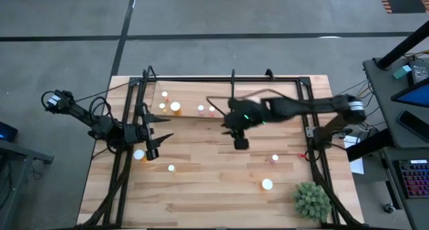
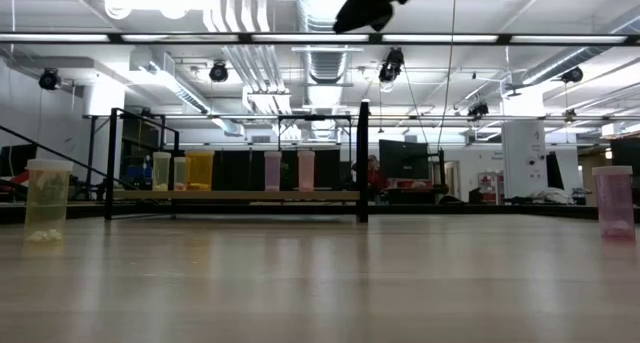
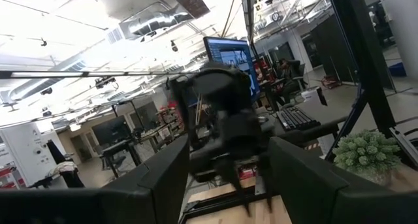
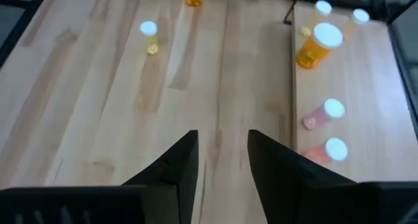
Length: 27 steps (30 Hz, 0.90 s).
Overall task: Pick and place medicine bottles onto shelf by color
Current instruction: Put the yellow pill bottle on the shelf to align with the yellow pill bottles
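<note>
Bottles (image 1: 175,107) already on shelf (image 1: 191,101): three orange-yellow at far end from right tool, two pinkish (image 1: 211,110) just beside it. Same row visible in low view, standing upright on the board by the black post (image 2: 363,161). Four more loose on tabletop (image 1: 201,183): one pinkish (image 1: 274,159) and one white-capped (image 1: 267,184) on the plant side of right tool, one small (image 1: 171,167) between the tools, one orange-yellow (image 1: 139,155) touching or just under left tool.

Right tool (image 1: 239,142) raised above tabletop, just off shelf edge, fingers (image 4: 176,162) spread with bare wood between them, pinching nothing. Left tool (image 1: 153,149) waiting near left frame rail, fingers (image 3: 163,178) spread, nothing seen between them.

Judged step: between placements, next bottle not yet chosen.

Risks:
- Sweep of right tool back over shelf could clip the pinkish pair; light, top-heavy, likely to topple or roll.
- Colour slip: pale bodies hard to separate from above, caps all white.
- Orange-yellow bottle by left tool could be knocked if that arm shifts.
- Spiky plant (image 1: 312,200) near the white-capped one crowds an approach from that side.
</note>
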{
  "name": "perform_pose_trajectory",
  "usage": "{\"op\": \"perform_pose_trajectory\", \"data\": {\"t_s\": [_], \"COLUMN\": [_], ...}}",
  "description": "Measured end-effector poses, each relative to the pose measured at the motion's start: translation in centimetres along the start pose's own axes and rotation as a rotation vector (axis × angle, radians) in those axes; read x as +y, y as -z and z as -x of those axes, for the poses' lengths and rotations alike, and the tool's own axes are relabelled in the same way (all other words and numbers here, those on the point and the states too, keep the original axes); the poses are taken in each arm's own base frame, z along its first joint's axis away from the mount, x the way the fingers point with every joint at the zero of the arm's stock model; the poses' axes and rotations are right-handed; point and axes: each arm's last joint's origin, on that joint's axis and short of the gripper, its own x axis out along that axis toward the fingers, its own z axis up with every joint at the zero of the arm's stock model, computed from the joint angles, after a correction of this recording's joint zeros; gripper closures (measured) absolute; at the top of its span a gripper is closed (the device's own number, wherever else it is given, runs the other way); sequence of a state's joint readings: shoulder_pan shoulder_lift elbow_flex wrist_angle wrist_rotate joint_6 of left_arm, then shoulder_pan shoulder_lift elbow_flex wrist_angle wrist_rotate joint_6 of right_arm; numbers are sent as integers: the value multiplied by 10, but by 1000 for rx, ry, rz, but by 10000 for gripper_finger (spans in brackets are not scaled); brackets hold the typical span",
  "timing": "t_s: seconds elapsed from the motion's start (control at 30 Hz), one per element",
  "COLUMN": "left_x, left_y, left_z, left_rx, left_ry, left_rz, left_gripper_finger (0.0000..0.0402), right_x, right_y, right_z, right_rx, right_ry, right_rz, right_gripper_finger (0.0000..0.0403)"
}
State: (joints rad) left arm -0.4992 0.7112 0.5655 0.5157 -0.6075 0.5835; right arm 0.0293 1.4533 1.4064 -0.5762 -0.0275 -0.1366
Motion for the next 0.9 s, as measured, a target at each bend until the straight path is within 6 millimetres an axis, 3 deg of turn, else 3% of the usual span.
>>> {"op": "perform_pose_trajectory", "data": {"t_s": [0.17,0.37,0.73,0.9], "left_x": [-5,-16,-46,-55], "left_y": [4,5,4,-1], "left_z": [-4,-15,-52,-67], "left_rx": [19,5,123,175], "left_ry": [12,4,53,67], "left_rz": [-16,58,297,330], "left_gripper_finger": [207,207,207,207], "right_x": [31,48,50,32], "right_y": [34,68,109,131], "right_z": [1,2,9,12], "right_rx": [-138,-291,-545,-786], "right_ry": [0,-26,-24,-102], "right_rz": [2,50,219,251], "right_gripper_finger": [282,282,282,282]}}
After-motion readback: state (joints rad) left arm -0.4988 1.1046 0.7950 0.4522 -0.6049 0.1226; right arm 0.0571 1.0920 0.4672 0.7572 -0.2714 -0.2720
